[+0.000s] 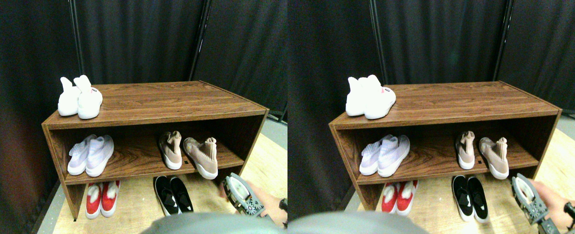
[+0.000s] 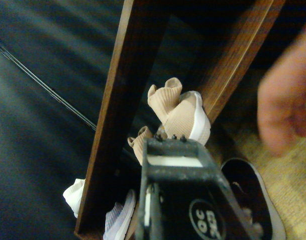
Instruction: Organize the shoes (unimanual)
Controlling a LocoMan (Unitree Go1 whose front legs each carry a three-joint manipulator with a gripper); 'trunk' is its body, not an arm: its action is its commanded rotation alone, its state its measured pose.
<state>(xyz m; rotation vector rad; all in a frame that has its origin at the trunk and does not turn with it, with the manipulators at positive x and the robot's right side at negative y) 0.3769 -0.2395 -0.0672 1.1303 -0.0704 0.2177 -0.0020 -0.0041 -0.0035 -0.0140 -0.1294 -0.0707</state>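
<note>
A wooden shoe rack (image 1: 170, 105) carries white shoes (image 1: 80, 97) at its top's left corner; on its shelf, lavender shoes (image 1: 90, 155) sit left and pink shoes (image 1: 190, 152) right, one overhanging the front edge. Red shoes (image 1: 101, 198) and black shoes (image 1: 173, 195) lie on the floor beneath. The right pincer (image 1: 241, 195) hangs by the rack's right end, a person's hand (image 2: 285, 112) beside it; I cannot tell whether it is clenched.

A blurred hand (image 2: 285, 107) is cut off at the wrist view's right edge, the black shoe (image 2: 255, 197) at lower right is half hidden behind the jaw, and the white shoe (image 2: 75, 196) at lower left hides behind the shelf (image 2: 112, 115).
</note>
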